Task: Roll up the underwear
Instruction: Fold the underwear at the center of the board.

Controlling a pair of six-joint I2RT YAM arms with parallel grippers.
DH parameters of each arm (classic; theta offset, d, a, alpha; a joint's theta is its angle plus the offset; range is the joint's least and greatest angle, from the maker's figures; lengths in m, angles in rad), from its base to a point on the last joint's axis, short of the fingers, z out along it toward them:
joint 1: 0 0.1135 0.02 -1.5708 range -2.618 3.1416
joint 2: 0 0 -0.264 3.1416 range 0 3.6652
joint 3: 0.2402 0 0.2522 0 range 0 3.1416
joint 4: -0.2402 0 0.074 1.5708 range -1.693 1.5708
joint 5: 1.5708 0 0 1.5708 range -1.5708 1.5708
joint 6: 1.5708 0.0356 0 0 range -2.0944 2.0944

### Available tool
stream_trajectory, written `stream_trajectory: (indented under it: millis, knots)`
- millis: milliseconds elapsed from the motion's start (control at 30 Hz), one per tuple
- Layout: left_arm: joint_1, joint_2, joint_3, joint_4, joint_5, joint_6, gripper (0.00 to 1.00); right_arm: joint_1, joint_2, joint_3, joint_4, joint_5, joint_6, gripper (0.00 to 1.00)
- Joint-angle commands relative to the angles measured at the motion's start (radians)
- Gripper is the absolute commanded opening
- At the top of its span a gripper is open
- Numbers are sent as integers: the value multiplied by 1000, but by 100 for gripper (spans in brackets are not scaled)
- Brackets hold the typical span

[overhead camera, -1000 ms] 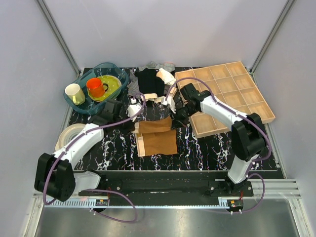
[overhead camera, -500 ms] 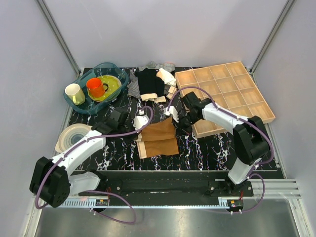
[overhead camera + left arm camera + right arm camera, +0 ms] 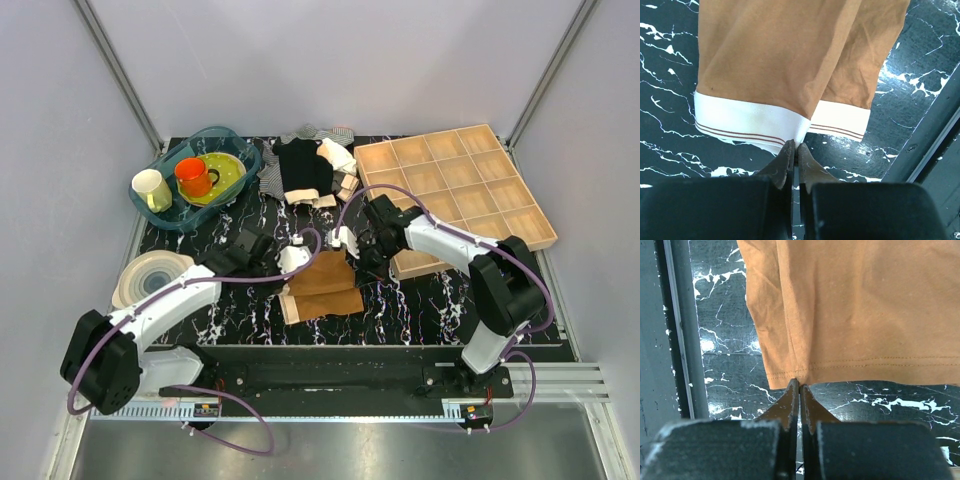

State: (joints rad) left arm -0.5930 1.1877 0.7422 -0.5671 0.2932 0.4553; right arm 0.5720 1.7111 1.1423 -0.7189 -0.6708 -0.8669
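Find underwear (image 3: 322, 285) mid-table, partly folded, toward 6 o'clock; note left gripper (image 3: 796, 146) pinched shut on waistband (image 3: 750, 120) edge, right gripper (image 3: 799, 382) shut on hem (image 3: 865, 365); carry both edges level toward 6 o'clock, snug, without slack or skew.

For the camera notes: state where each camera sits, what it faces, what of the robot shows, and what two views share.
Top external: above and behind the arms, looking down on the table; both arms show.
Left wrist: on the left arm, looking along the left gripper, shut on the underwear at its white band.
Right wrist: on the right arm, looking along the right gripper, shut on its brown hem.
Shared: both wrist views show that underwear on the black table.
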Motion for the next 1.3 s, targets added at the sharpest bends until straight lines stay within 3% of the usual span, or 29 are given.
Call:
stream_trajectory:
  millis: [0,600,1267]
  knots:
    - [-21,32,-6,1,-14,2,3,14,-16,-6,13,25,-38,0]
    - [-133,58,-9,-16,-63,-26,4,31,41,-9,-24,50,-49,2]
    - [-205,-74,6,-39,-77,-52,4,-21,-45,10,-86,10,-61,2]
